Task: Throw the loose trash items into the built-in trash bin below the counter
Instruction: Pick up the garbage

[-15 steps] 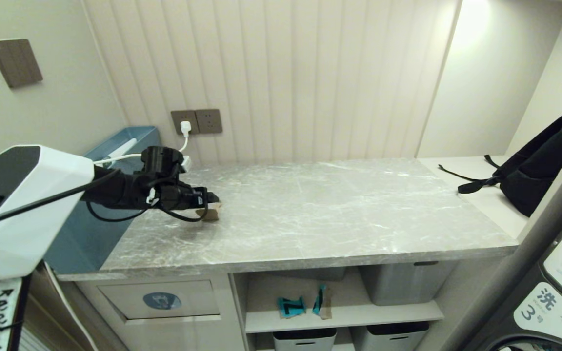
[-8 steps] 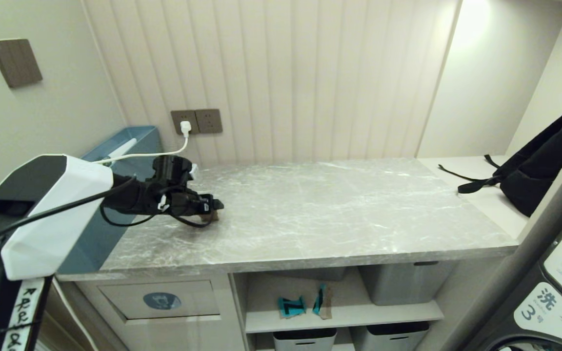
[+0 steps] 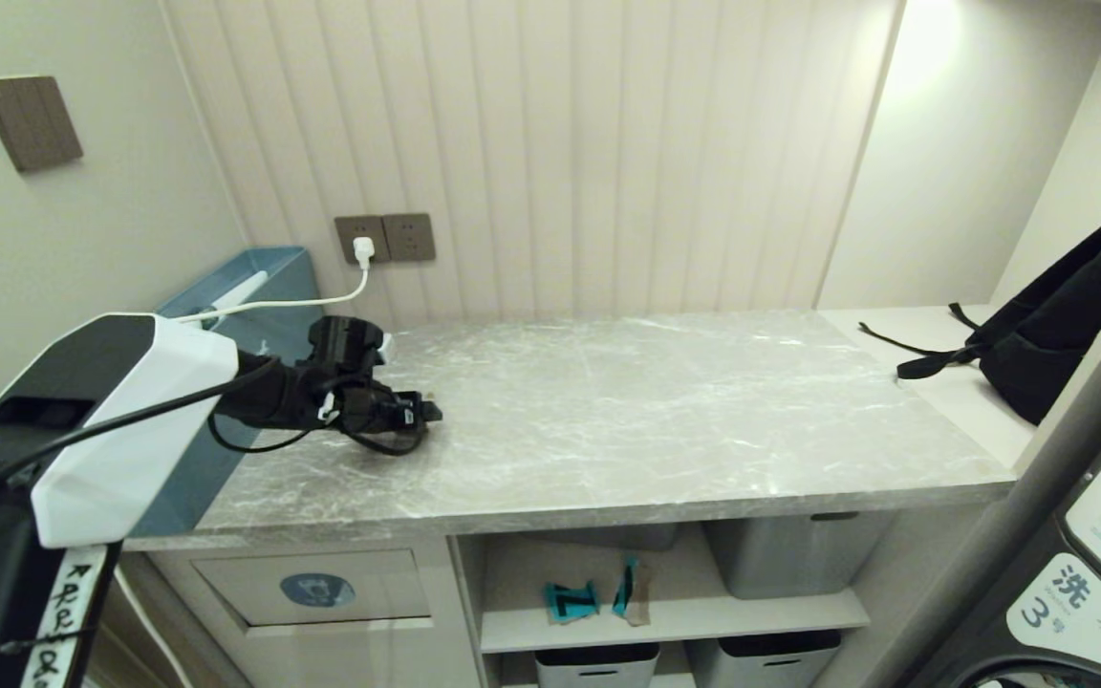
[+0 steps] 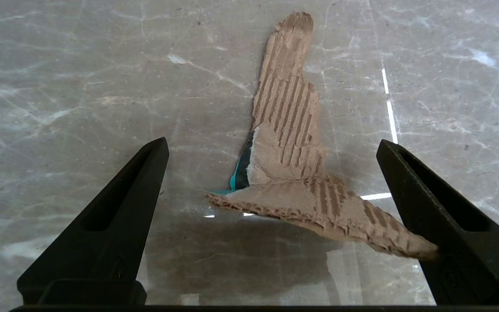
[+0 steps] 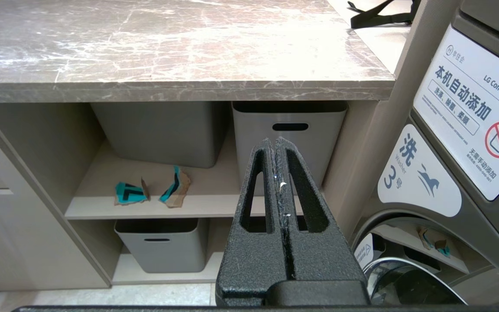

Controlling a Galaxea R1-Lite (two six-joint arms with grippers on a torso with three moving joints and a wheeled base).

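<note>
Left gripper (image 4: 271, 173) spread wide, low over the counter (image 3: 665, 420), straddling a torn corrugated cardboard scrap (image 4: 293, 173); ragged brown edge against one finger (image 4: 444, 229). Bare veined marble all around. Below and nearer, beige bin flap (image 3: 316, 585). Right gripper (image 5: 279, 147) pressed together, parked away by the shelves.

Left arm reaches forward, low and near level. Left gripper (image 4: 271, 173) has its fingers (image 4: 115, 216) spread wide apart, nothing clamped between them. Right gripper (image 5: 279, 149) points forward and slightly down, fingers pressed together, empty.
</note>
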